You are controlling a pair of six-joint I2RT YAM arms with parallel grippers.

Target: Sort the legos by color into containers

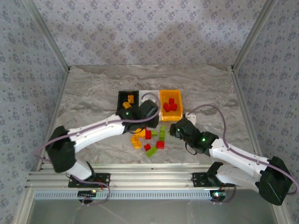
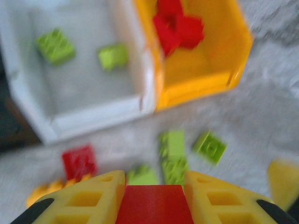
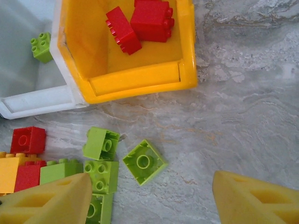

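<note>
Left fingers [image 2: 79, 198] clamp a red lego [image 2: 154, 205]; right fingers [image 3: 46, 200] gape wide over green legos [image 3: 145, 161].

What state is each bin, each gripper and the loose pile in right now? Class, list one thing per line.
black bin: holds orange-yellow legos
white bin: holds green legos
orange-yellow bin: holds red legos
left gripper: shut on a red lego
right gripper: open, empty
loose legos: unsorted on the table
</note>
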